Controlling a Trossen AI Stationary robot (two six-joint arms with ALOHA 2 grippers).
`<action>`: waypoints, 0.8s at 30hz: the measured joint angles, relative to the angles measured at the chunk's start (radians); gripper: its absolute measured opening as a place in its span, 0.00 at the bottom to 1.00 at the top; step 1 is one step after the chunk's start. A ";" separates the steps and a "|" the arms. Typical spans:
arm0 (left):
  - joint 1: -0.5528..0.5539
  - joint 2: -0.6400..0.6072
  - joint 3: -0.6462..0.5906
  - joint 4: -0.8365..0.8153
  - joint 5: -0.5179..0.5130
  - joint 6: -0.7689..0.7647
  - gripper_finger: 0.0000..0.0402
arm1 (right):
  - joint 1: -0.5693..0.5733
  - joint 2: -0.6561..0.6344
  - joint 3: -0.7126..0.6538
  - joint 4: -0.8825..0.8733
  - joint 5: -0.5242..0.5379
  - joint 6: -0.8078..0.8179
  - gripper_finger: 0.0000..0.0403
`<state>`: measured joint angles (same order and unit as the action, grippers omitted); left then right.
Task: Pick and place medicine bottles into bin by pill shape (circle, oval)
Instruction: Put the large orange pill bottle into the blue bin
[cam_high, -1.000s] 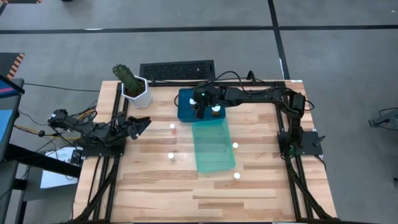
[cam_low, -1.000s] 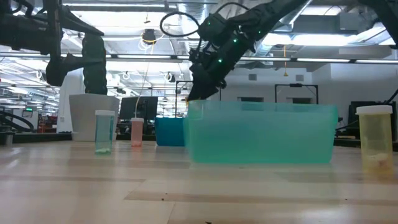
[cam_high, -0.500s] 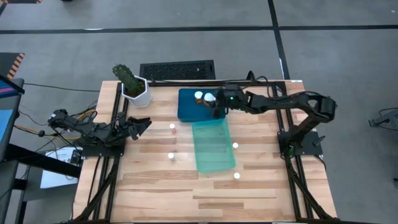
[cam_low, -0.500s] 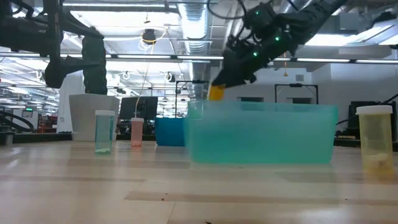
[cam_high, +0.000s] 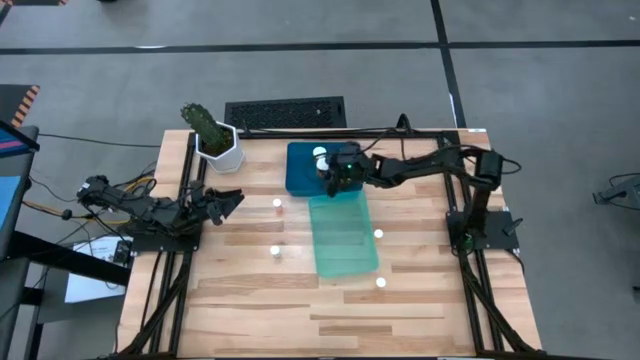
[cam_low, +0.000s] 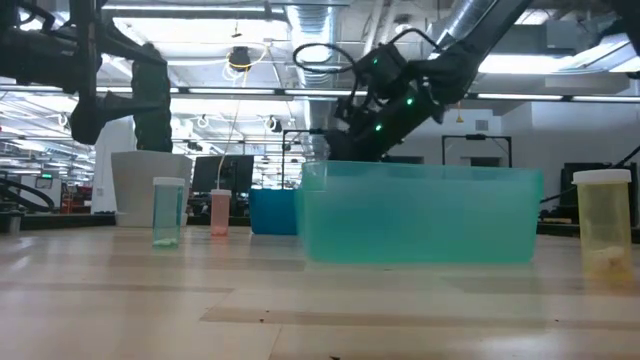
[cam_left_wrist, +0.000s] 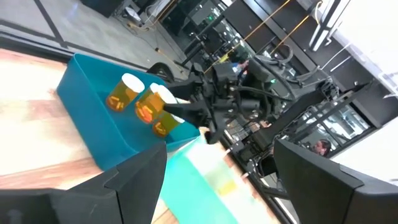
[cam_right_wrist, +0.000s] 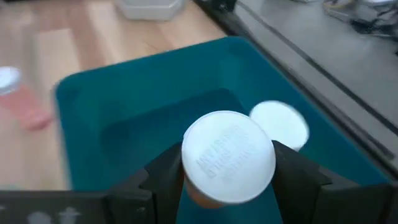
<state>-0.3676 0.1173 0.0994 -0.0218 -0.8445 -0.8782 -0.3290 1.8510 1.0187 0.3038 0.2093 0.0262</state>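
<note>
A: Where is the right hand (cam_high: 336, 176)?
B: Over the dark blue bin (cam_high: 302, 172), fingers clamped on a white-capped amber bottle (cam_right_wrist: 227, 157). Another bottle (cam_right_wrist: 279, 123) stands in that bin just beside it.

A: And the other bottles?
B: Four stand on the wooden surface (cam_high: 250, 300): two (cam_high: 277, 204) left of the light green bin (cam_high: 345, 235), one (cam_high: 378, 235) just right of it, one (cam_high: 381, 282) near its corner.

A: The left hand (cam_high: 228, 199)?
B: Parked at the surface's left edge near the plant pot (cam_high: 220, 146), fingers apart
</note>
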 joint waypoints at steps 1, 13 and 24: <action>0.000 0.000 0.000 -0.003 0.001 0.000 0.72 | -0.001 0.011 0.004 0.006 0.014 0.000 0.54; 0.000 0.000 0.000 -0.021 0.000 -0.014 0.72 | 0.000 0.058 0.000 0.024 0.029 0.001 0.54; 0.000 0.000 0.000 -0.033 -0.001 -0.025 0.72 | 0.001 0.094 0.002 0.039 0.029 0.027 0.56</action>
<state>-0.3676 0.1173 0.0994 -0.0547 -0.8455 -0.9027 -0.3275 1.9446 1.0210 0.3428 0.2382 0.0532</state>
